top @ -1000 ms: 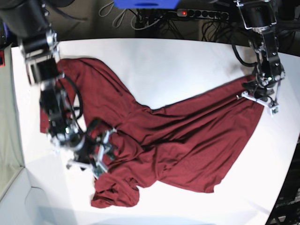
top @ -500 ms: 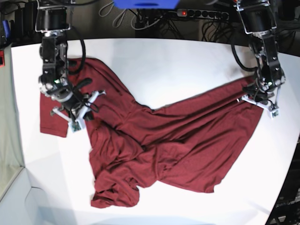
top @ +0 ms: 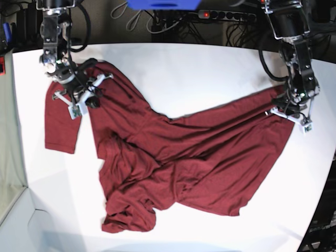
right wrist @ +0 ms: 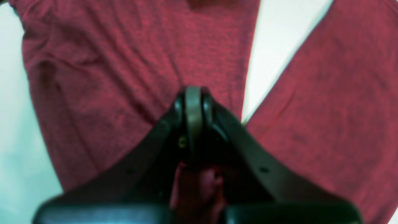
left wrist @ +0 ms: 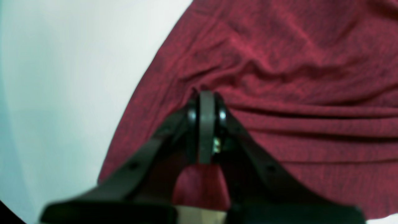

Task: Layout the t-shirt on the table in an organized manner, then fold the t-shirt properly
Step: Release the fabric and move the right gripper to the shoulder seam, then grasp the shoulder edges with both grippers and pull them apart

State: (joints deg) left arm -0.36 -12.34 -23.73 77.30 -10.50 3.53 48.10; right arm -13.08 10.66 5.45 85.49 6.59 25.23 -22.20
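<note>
The maroon t-shirt (top: 199,152) lies crumpled and slanted across the white table (top: 199,73), with a bunched lump at the front (top: 128,218). My right gripper (top: 89,97) is at the shirt's far-left shoulder, beside the sleeve (top: 60,123). In the right wrist view it (right wrist: 192,93) is shut, with t-shirt (right wrist: 99,68) fabric pinched between the fingers. My left gripper (top: 287,109) is at the shirt's right corner. The left wrist view shows it (left wrist: 206,96) shut, and t-shirt (left wrist: 295,77) folds pucker toward its tips.
A power strip (top: 226,14) and cables lie behind the table's far edge, next to a blue object (top: 163,4). The table's curved edge (top: 321,173) runs close to the shirt on the right. A pale box corner (top: 16,220) sits at front left.
My right gripper went from open over the shirt's front left to the far-left shoulder, then shut there. The left gripper stayed put.
</note>
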